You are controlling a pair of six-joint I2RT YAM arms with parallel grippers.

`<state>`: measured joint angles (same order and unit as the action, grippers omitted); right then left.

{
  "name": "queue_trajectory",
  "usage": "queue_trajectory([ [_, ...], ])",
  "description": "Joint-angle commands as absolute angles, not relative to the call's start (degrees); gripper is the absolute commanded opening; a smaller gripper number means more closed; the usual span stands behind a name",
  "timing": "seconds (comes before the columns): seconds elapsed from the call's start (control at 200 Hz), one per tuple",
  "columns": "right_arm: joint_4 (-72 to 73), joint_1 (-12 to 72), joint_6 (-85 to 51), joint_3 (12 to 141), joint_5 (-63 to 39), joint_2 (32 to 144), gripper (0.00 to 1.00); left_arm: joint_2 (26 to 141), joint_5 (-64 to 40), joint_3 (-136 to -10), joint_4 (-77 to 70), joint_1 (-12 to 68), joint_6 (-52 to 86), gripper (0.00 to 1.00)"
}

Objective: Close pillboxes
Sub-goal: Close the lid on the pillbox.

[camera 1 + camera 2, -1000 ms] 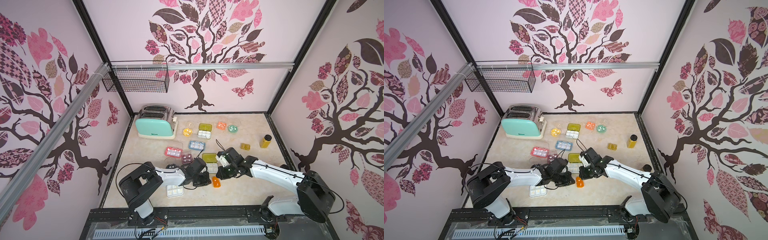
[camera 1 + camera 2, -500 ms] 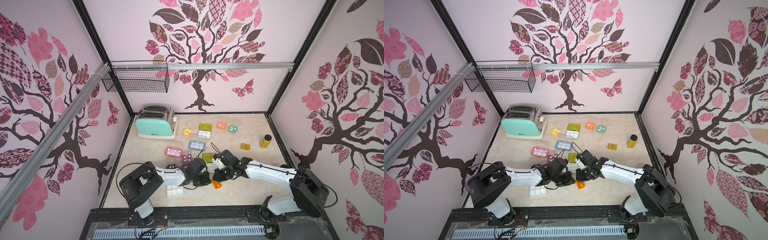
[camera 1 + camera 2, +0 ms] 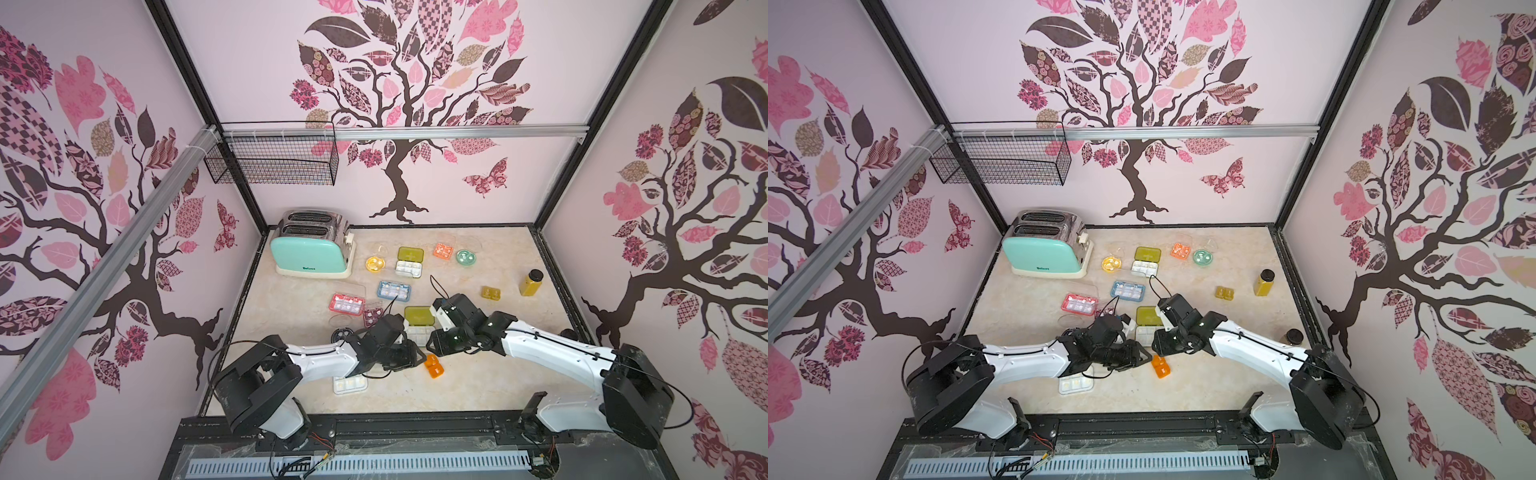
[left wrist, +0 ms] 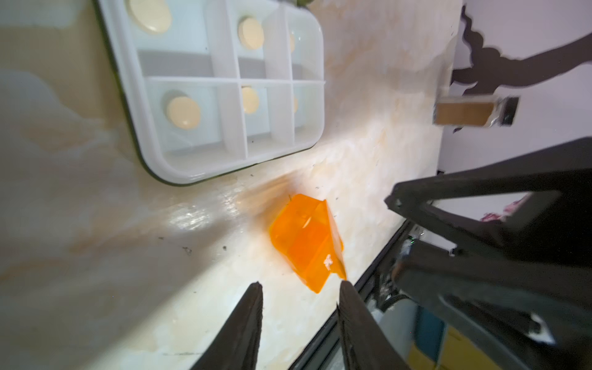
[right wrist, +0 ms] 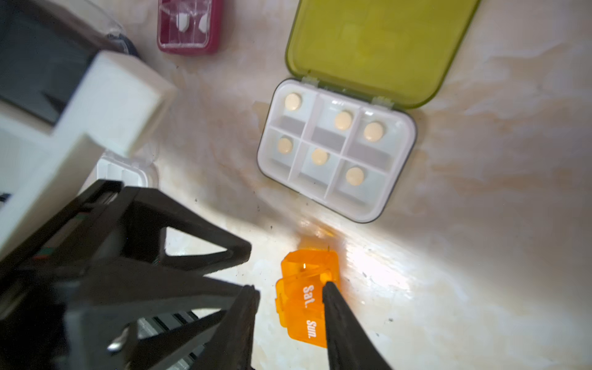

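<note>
A small translucent orange box [image 3: 434,365] [image 3: 1160,366] marked Sat. and Sun. lies on the table, its lid partly open. My left gripper [image 4: 299,285] [image 3: 419,357] is open just beside it, nothing between its fingers. My right gripper [image 5: 290,286] [image 3: 431,345] hovers open above the box, one finger crossing it in the right wrist view. Just behind lies a white six-compartment pillbox [image 5: 336,150] [image 3: 415,333] with its yellow-green lid [image 5: 378,48] flat open. Several more pillboxes are spread behind it, among them pink [image 3: 347,303], blue [image 3: 394,290] and maroon [image 3: 372,316].
A white pillbox [image 3: 350,384] lies under my left arm near the front edge. A mint toaster [image 3: 311,249] stands at the back left. An amber bottle [image 3: 531,282] stands at the right, a small yellow box [image 3: 491,293] beside it. A wire basket [image 3: 274,160] hangs on the wall.
Both grippers have gone from shut to open. The right gripper has shifted slightly toward the left one. The orange box has turned and shifted slightly.
</note>
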<state>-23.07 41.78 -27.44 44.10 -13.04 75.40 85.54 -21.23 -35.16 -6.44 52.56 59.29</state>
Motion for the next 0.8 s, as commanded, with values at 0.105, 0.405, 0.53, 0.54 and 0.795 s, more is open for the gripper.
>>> queue_trajectory([
  [0.105, -24.0, 40.5, -27.3, 42.1, -14.1, 76.1, 0.38, 84.2, -22.2, -34.8, -8.8, 52.3, 61.1, 0.58],
  [0.405, -20.3, 40.6, -28.0, 38.4, -17.9, 77.1, 0.40, 88.8, -24.7, -34.7, -14.1, 52.3, 63.2, 0.70],
  [0.53, -18.9, 41.2, -28.6, 37.5, -18.9, 77.7, 0.40, 91.1, -24.9, -35.4, -14.2, 52.4, 63.1, 0.64],
  [0.54, -18.8, 41.3, -28.8, 37.5, -18.9, 77.8, 0.40, 91.2, -24.8, -35.5, -14.2, 52.4, 63.1, 0.64],
  [0.795, -17.4, 41.9, -29.2, 36.7, -18.7, 79.4, 0.38, 93.6, -24.3, -35.9, -13.9, 52.6, 62.7, 0.51],
])
